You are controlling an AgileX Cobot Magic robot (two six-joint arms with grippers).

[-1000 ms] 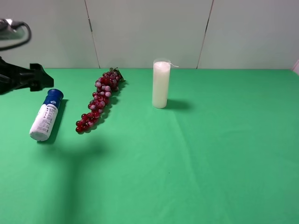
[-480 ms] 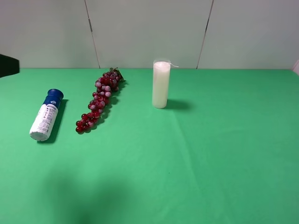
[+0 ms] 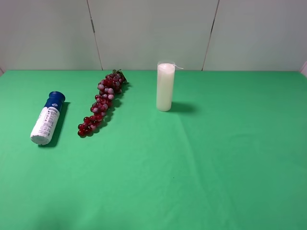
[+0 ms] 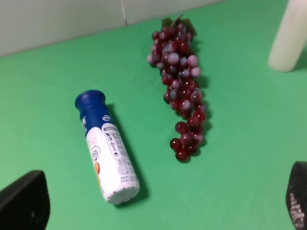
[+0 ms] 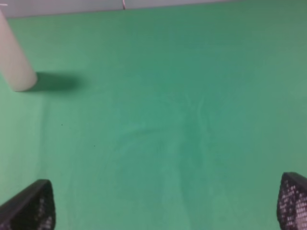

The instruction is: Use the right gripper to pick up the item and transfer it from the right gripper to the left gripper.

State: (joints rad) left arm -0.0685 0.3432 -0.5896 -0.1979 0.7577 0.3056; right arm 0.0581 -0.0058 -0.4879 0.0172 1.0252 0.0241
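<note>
The item, a bottle with a dark blue cap and white printed body, lies on its side on the green cloth at the far left. It also shows in the left wrist view, cap away from the camera. My left gripper is open, its two fingertips wide apart above the cloth, with the bottle lying between and ahead of them, untouched. My right gripper is open and empty over bare cloth. Neither gripper shows in the exterior high view.
A bunch of dark red grapes lies right of the bottle, also in the left wrist view. A white candle stands upright behind the middle; its base shows in the right wrist view. A grey wall bounds the far edge.
My left arm has pulled back out of the exterior high view at the left edge. The bottle, grapes and candle have not moved.
</note>
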